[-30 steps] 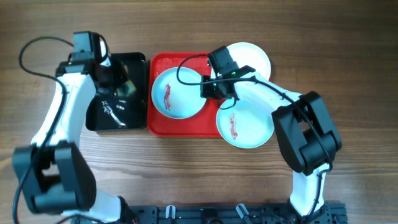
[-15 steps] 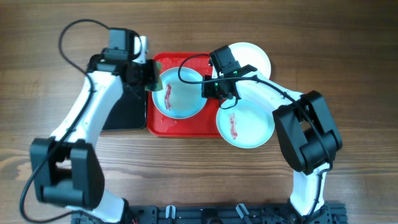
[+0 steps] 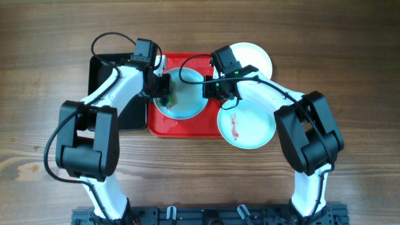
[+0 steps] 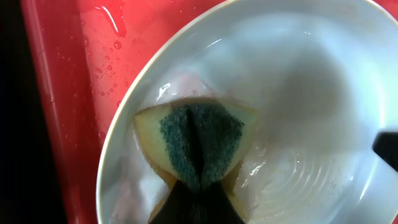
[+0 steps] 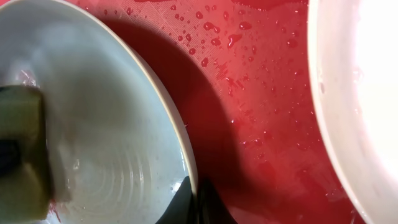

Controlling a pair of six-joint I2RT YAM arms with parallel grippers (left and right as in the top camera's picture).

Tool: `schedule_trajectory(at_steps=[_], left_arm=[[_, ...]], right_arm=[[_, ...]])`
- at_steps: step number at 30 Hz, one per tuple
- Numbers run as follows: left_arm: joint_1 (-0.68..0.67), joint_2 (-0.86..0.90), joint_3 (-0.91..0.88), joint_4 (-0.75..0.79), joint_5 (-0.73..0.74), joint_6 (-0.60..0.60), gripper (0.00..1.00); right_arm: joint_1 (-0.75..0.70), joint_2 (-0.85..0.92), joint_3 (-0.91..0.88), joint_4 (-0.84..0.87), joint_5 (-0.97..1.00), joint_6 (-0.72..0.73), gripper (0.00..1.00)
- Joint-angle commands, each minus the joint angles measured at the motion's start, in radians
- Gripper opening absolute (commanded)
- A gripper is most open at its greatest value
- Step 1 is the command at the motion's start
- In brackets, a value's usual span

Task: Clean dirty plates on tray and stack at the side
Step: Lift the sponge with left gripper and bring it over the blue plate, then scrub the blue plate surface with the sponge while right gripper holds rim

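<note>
A pale mint-blue plate [image 3: 184, 100] sits on the red tray [image 3: 187, 127]. My left gripper [image 3: 164, 94] is shut on a yellow sponge with a green pad [image 4: 200, 140] and presses it on the plate's [image 4: 311, 99] left inside. My right gripper [image 3: 211, 89] is shut on that plate's right rim [image 5: 180, 134]; the sponge shows at the left edge of the right wrist view [image 5: 22, 149]. A second mint-blue plate [image 3: 247, 125] with a red sauce streak lies at the tray's right edge. A white plate [image 3: 253, 57] lies at the tray's far right corner.
A black tray [image 3: 122, 115] lies left of the red tray. The red tray's floor [image 5: 261, 106] is wet with droplets. Bare wooden table [image 3: 350, 62] lies around both trays.
My left arm has swung right from the black tray to the red tray, carrying the sponge onto the mint-blue plate. The red streak on that plate is now partly hidden. The right arm has not moved.
</note>
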Motion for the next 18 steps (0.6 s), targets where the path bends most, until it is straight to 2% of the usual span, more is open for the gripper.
schedule_trajectory(at_steps=[1,7,12,18], left_arm=[[-0.003,0.033,0.004,-0.033,0.004,-0.035,0.04],[-0.005,0.033,0.004,-0.079,0.179,-0.035,0.04],[0.001,0.034,0.004,-0.050,0.176,-0.036,0.04],[0.011,0.034,0.004,0.081,0.174,-0.053,0.04]], right_arm=[[0.000,0.032,-0.004,-0.009,-0.016,-0.014,0.04],[0.000,0.032,-0.004,-0.009,-0.028,-0.013,0.04],[-0.008,0.032,-0.004,-0.016,-0.054,-0.014,0.04],[-0.013,0.032,-0.004,-0.016,-0.061,-0.014,0.04]])
